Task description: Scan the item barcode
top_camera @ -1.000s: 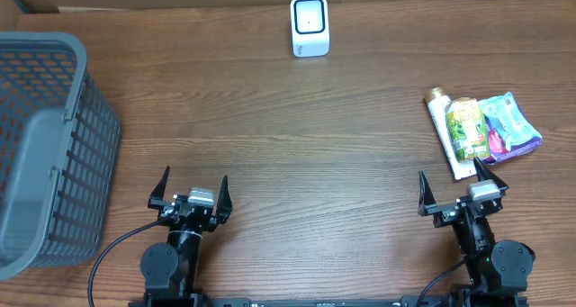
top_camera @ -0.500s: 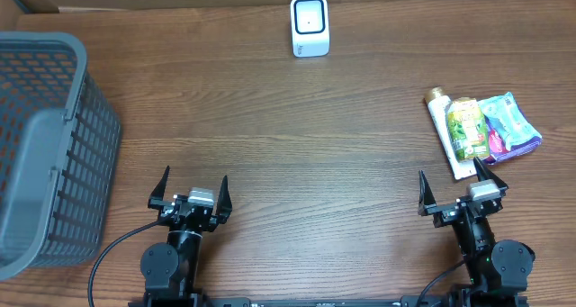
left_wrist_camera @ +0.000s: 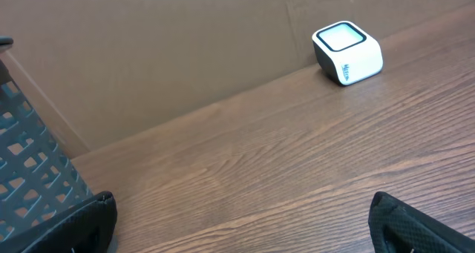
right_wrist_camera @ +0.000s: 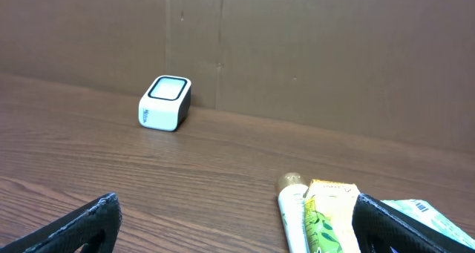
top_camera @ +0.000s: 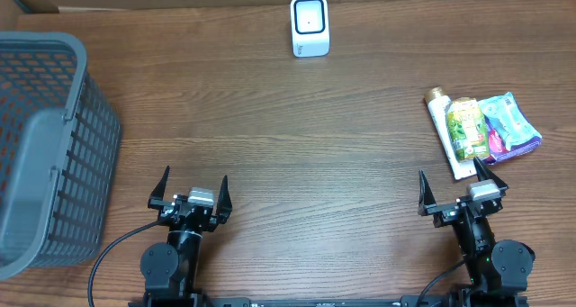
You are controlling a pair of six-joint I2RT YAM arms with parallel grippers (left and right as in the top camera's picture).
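Far L on table (top_camera: 270,145): grey basket (top_camera: 90,163); items (top_camera: 468,127) lie far R.

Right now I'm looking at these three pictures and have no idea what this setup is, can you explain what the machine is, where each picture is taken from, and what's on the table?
These are two robot arms at a wooden table. The overhead picture looks straight down from a fixed camera: the left arm and right arm sit at the near edge, each with its jaws open and holding nothing. The other two pictures come from a camera on each wrist, looking forward; the dark shapes in their lower corners are the jaws' tips. On the table are a grey basket at the left, a white scanner at the far edge, and at the right a white tube, a green pouch and a blue-and-purple packet together.
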